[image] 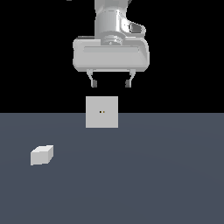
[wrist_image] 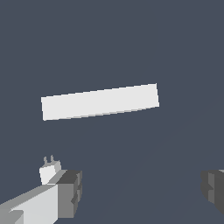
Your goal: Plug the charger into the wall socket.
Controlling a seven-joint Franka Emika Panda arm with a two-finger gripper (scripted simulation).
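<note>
The charger [image: 42,155] is a small whitish-grey block lying on the grey floor toward the exterior view's left, in front of the socket. The wall socket [image: 102,112] is a flat upright light-grey square plate with two tiny dark dots at its centre. My gripper [image: 110,84] hangs high above the socket, open and empty, well apart from the charger. In the wrist view the socket [wrist_image: 100,101] shows as a thin light bar seen from above. The charger [wrist_image: 49,171] with two small prongs shows beside one fingertip [wrist_image: 70,192].
The grey floor [image: 153,175] spreads flat around both things, against a black background. Nothing else stands on it.
</note>
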